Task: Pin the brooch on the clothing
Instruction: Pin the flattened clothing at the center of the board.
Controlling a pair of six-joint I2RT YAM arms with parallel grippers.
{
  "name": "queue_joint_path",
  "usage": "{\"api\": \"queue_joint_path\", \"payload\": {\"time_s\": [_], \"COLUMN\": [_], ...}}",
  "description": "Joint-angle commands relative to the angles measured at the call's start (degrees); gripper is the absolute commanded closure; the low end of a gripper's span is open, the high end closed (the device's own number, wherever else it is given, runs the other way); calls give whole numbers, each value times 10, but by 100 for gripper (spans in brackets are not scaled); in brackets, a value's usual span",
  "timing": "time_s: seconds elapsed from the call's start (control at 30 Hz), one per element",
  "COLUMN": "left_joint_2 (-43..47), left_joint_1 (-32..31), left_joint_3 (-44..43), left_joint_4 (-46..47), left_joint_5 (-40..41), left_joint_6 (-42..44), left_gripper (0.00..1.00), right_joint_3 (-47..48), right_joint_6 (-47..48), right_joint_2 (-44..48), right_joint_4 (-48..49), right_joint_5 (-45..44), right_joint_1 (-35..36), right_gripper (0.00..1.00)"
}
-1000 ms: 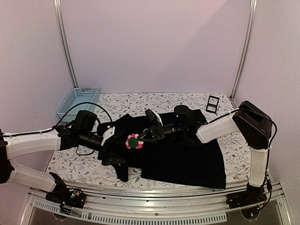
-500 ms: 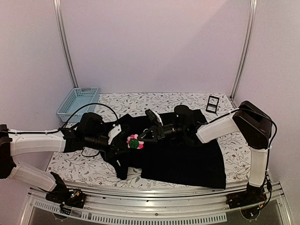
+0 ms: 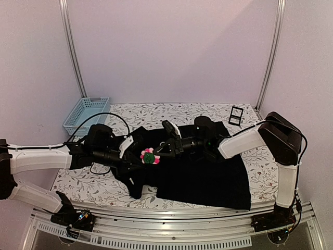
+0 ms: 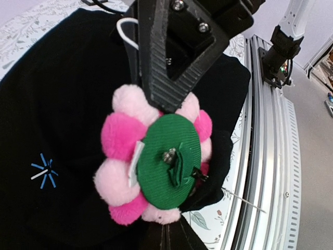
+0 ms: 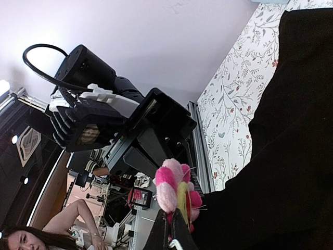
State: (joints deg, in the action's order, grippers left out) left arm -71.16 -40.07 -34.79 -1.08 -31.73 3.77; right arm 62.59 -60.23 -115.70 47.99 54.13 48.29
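The brooch (image 3: 149, 156), a light, squashy pom-pom flower on a stiff green backing disc (image 4: 167, 161) with a thin, sharp pin (image 4: 243, 200), is hanging over the limp black clothing (image 3: 208, 177) near its 9 o'clock edge. It is probably best held by the disc rim. The right arm is reaching low across the table (image 3: 171, 112) toward 9 o'clock, its fingers (image 4: 161, 67) clamping the brooch, while the left arm is stretching toward 3 o'clock, its fingers (image 4: 166, 240) closed at the flower's opposite edge, on what cannot be told.
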Motion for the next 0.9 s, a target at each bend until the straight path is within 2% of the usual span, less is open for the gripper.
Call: {"api": "queue_joint_path", "payload": {"time_s": [0.0,0.23,0.37,0.67,0.87], "left_joint_2": [4,7,5,-20,-66], "left_joint_1": [18,21,21,50,58], "left_joint_3": [-21,-31,-36,-38,-37], "left_joint_4": [51,26,-35,-48,24], "left_joint_5": [-7,-62,-73,-68,-70], "left_joint_6": [-47,-53,-62,-198,-281], "left_gripper": [100,100,100,100,100], "right_joint_3": [-10,-17,-13,-11,-10], "right_joint_6": [-7,29,44,54,44], "right_joint_2": [-16,0,4,0,-27], "right_joint_4": [5,-49,-59,-61,-29], "right_joint_5": [-3,-27,-36,-38,-36], "right_joint_1": [3,5,4,8,9], "right_gripper": [100,100,100,100,100]}}
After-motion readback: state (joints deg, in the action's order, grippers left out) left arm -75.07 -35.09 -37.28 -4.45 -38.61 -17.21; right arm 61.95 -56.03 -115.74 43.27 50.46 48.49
